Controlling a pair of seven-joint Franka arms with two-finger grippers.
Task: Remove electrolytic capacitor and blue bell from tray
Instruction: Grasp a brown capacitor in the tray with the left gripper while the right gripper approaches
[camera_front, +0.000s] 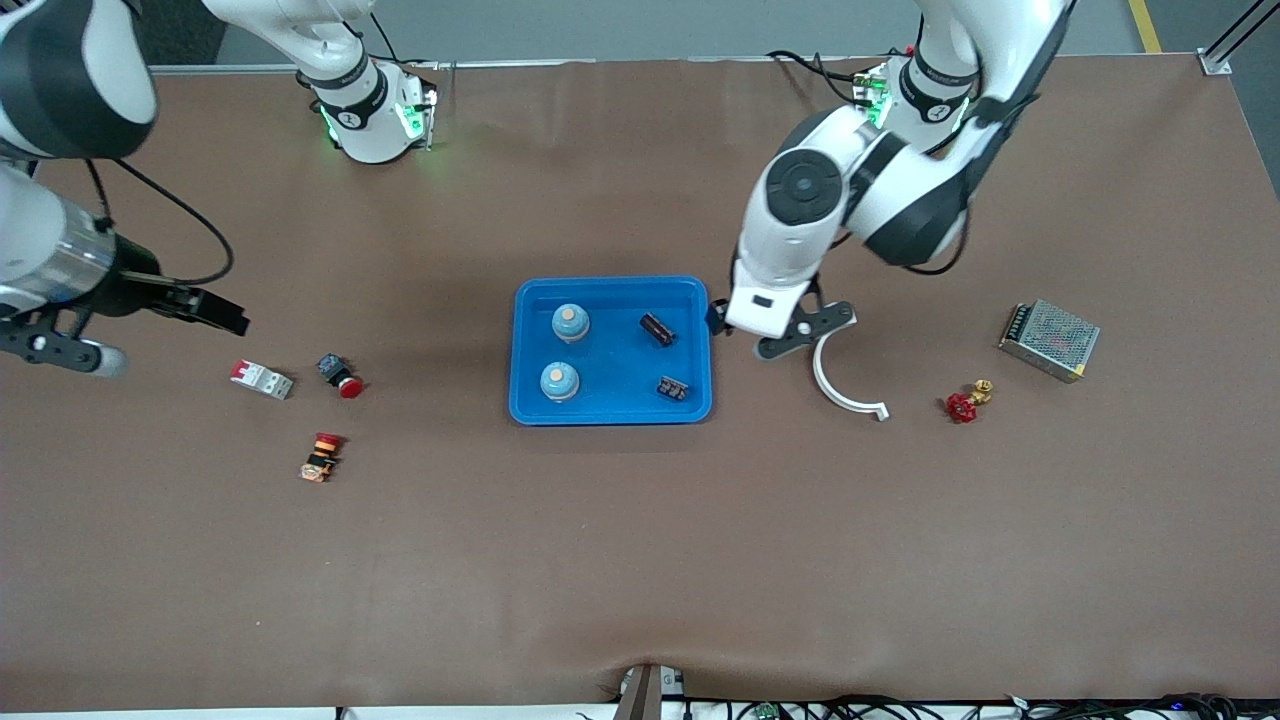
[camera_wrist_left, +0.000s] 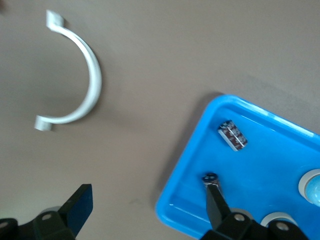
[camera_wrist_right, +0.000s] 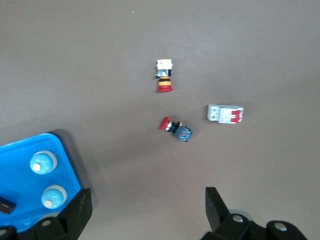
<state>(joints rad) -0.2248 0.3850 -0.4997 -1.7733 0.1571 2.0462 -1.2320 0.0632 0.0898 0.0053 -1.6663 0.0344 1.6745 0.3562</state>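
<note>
A blue tray (camera_front: 610, 295) at mid-table holds two blue domed bells (camera_front: 570, 322) (camera_front: 559, 381) and a dark capacitor and a small dark block. My left gripper (camera_front: 730, 325) hangs open over the tray's edge at the left arm's end. In the left wrist view this gripper (camera_wrist_left: 146, 200) straddles the tray (camera_wrist_left: 270, 165) rim, and one fingertip (camera_wrist_left: 214, 197) partly covers the capacitor (camera_wrist_left: 209, 177). The small dark block lies free. My right gripper (camera_front: 225, 312) (camera_wrist_right: 147, 200) is open and empty above bare table toward the right arm's end.
A white curved bracket (camera_front: 840, 385) lies beside the left gripper, with a red valve (camera_front: 965, 403) and a metal mesh box (camera_front: 1050, 340) farther out. At the right arm's end lie a white breaker (camera_front: 262, 379) and two red push buttons (camera_front: 340, 375) (camera_front: 322, 457).
</note>
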